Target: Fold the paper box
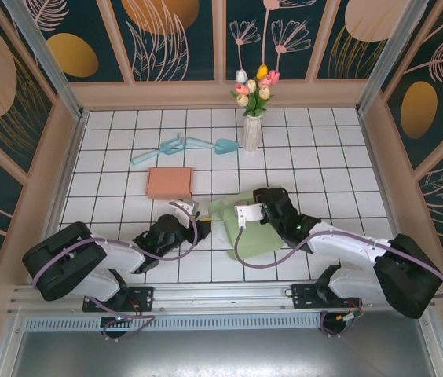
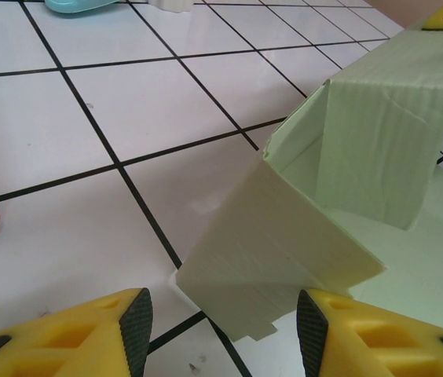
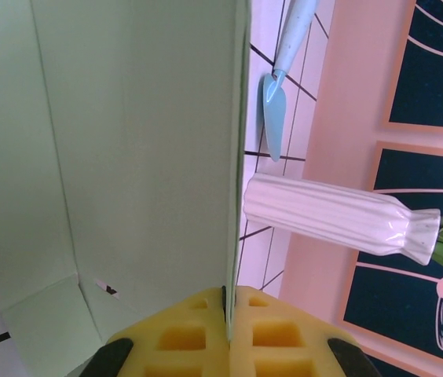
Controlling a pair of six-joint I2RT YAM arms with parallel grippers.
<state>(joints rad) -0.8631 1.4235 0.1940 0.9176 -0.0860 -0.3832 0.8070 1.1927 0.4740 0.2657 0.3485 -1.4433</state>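
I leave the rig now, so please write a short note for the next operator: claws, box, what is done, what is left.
Right claw: shut on a raised wall of the green paper box.
Left claw: open, facing a loose flap, not gripping it.
Done: walls partly raised.
Left: fold the flaps in, finish the box.

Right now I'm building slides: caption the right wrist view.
Right gripper pinches the green paper box by one wall; white vase alongside.

No readable text, labels or numbers anywhere.
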